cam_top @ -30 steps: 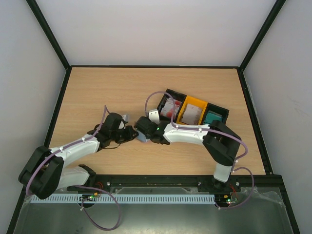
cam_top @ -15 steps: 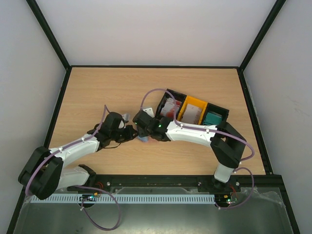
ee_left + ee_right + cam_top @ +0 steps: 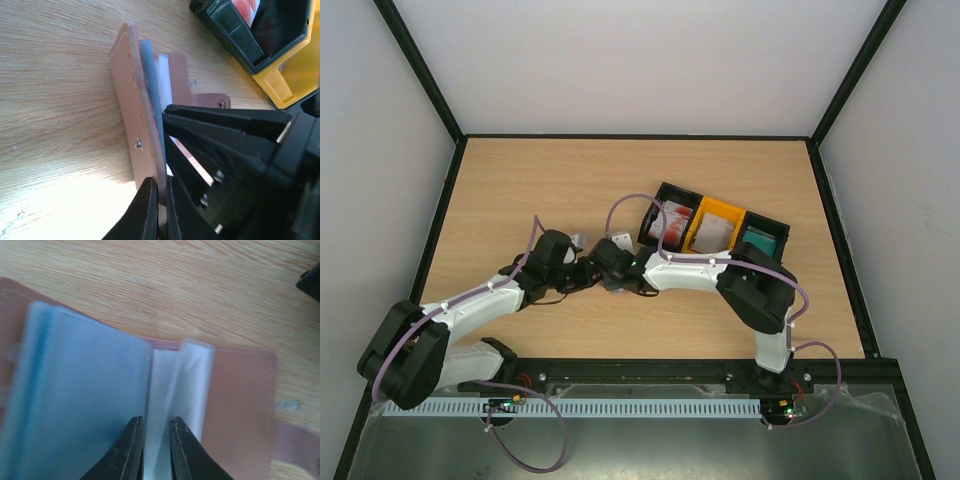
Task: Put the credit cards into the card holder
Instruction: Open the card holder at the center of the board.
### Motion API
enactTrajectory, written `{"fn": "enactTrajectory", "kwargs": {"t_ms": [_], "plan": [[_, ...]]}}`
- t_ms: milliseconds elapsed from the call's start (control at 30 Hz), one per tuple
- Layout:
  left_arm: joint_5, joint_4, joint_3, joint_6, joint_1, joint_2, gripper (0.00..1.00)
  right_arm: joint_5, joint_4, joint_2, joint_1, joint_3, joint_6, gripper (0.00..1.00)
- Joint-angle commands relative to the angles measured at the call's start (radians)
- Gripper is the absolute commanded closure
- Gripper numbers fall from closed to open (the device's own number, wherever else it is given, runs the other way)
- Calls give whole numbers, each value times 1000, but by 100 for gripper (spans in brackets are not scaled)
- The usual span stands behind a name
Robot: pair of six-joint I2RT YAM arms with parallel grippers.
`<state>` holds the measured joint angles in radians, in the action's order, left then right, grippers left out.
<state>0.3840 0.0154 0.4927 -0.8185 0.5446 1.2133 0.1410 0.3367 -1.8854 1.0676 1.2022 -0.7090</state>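
The card holder point(image 3: 131, 100) sits open on the desk point(image 3: 520, 190), near the centre, between the two grippers. The left gripper point(image 3: 160, 192) is closed on the edge of the leather cover. The right gripper point(image 3: 156, 427) is slightly open at a clear sleeve point(image 3: 192, 385) inside the card holder. The credit cards point(image 3: 670, 222) stand in the trays point(image 3: 723, 207), further back and to the right, apart from the card holder.

bright even light; l wrist glare, r wrist blurry
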Motion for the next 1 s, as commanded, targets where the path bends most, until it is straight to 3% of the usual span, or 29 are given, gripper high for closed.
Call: {"fn": "enactTrajectory", "kwargs": {"t_ms": [0, 167, 267, 333, 467, 533, 833, 967], "plan": [[-15, -6, -5, 4, 2, -5, 97, 149, 92, -41, 2, 34, -49, 82], [-33, -15, -13, 4, 2, 1, 97, 245, 120, -54, 2, 42, -49, 72], [-57, -40, -13, 5, 2, -5, 91, 277, 134, -72, 2, 51, -44, 68], [-82, -63, -15, 4, 2, -18, 81, 279, 136, -82, 2, 50, -40, 68], [-187, -141, -9, 5, 0, -43, 54, 258, 118, -79, 2, 33, -38, 68], [-232, -178, 1, 13, 0, -51, 48, 235, 96, -61, 1, 16, -41, 68], [-272, -225, 80, 35, -2, -89, 44, 138, 28, 35, -38, -72, -84, 70], [-200, -157, 77, 41, -2, -93, 46, 80, -34, 99, -63, -140, -89, 71]]}}
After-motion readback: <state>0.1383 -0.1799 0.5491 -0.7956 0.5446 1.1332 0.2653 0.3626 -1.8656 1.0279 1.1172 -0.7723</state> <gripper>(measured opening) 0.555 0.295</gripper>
